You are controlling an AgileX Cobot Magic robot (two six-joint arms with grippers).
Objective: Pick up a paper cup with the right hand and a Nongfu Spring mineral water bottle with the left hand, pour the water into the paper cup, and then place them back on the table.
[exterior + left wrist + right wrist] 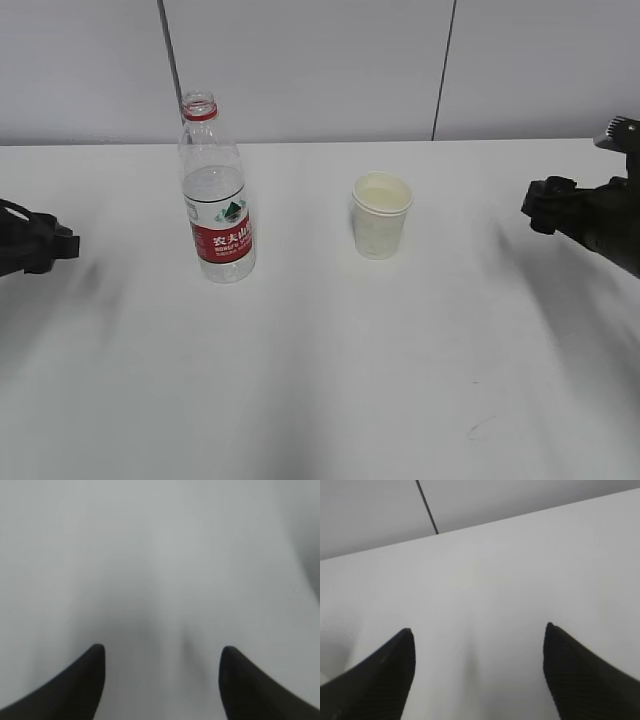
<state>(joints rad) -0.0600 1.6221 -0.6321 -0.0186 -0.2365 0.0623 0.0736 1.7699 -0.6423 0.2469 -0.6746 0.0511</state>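
Observation:
The Nongfu Spring mineral water bottle (216, 195) stands upright and uncapped on the white table (320, 380), left of centre, with clear water (213, 185) inside. The paper cup (381, 215) stands upright to its right, and I cannot tell whether it holds liquid. My left gripper (62, 244) is at the far left edge, well apart from the bottle. In the left wrist view it (162, 648) is open and empty over bare table. My right gripper (538, 205) is at the far right, apart from the cup. In the right wrist view it (478, 628) is open and empty.
A grey panelled wall (320, 60) with dark vertical seams rises behind the table's back edge. A small dark scuff mark (480, 431) lies near the front right. White tabletop stretches between the grippers and the two objects.

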